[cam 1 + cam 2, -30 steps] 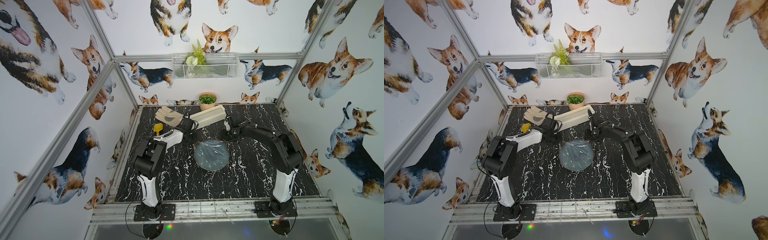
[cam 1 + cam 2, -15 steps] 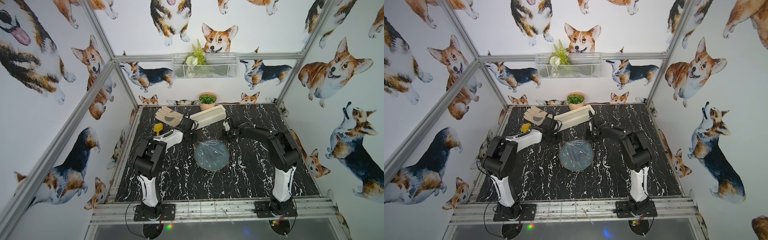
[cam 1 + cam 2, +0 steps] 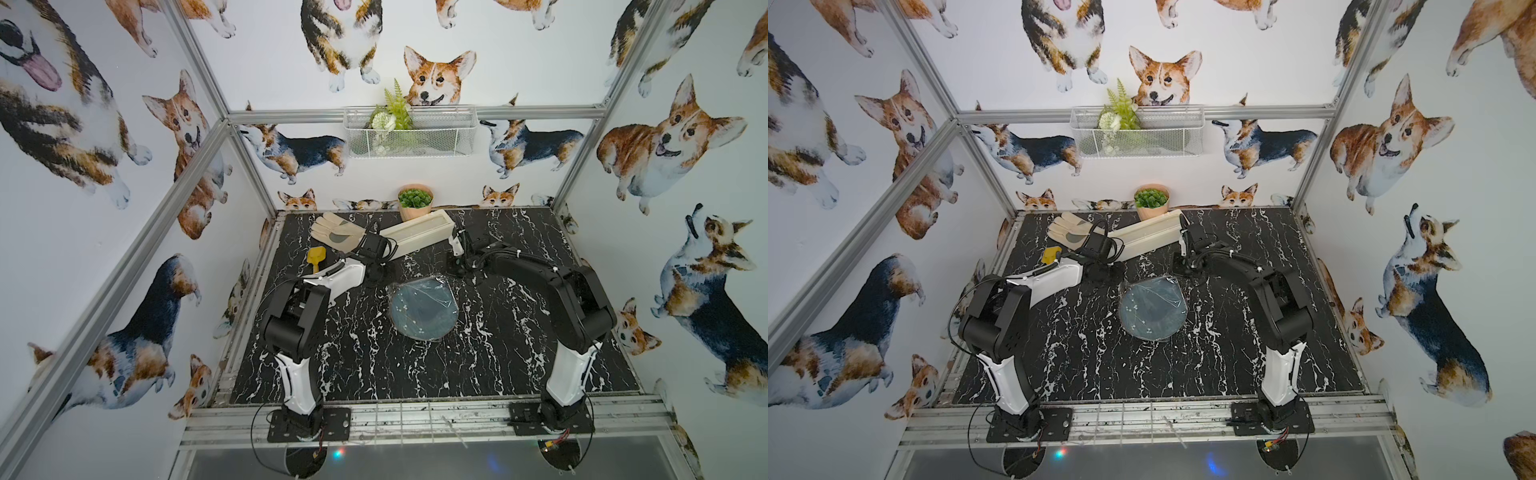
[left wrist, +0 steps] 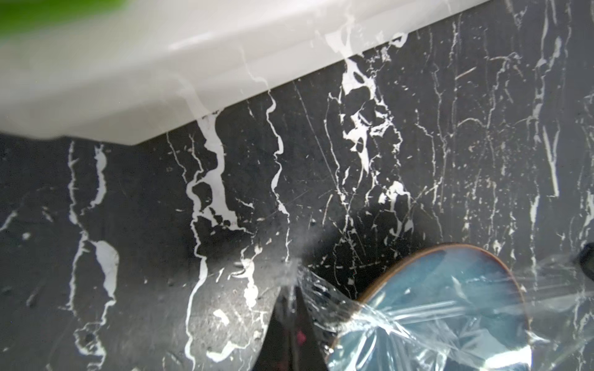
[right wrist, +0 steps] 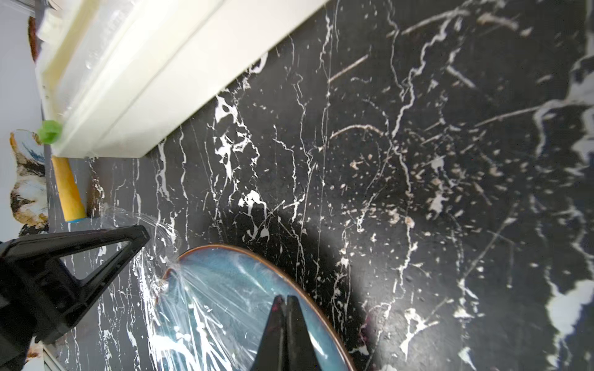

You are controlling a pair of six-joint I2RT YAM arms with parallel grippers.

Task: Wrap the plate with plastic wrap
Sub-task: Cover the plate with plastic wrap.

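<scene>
- Since a second ago, the right gripper has gone from spread to fully closed. The plate and dispenser box haven't shifted.
- The plate lies flat on the black marble tabletop, centre of frame and a bit below the middle in both top views, between the two arms.
- The plastic wrap is draped over the plate, glossy and crinkled. It runs past the rim on the side facing the box.
- Left gripper: tips pressed together on a bunched corner of the film, just off the plate's rim. The film is pulled taut from the tips across the dish.
- The right wrist view shows one of the left gripper's fingers beside the rim, with film gathered at its tip.
- Right gripper: tips together with no gap, over the wrapped plate. Can't tell if any film is caught between them.
- The dispenser box lies diagonally at upper centre of the top views, behind the plate and apart from it. Its green slider sits at one end.
- A beige glove is at the upper left of the tabletop with a yellow scoop just below it. A peach plant pot stands at the back edge, just behind the box.
</scene>
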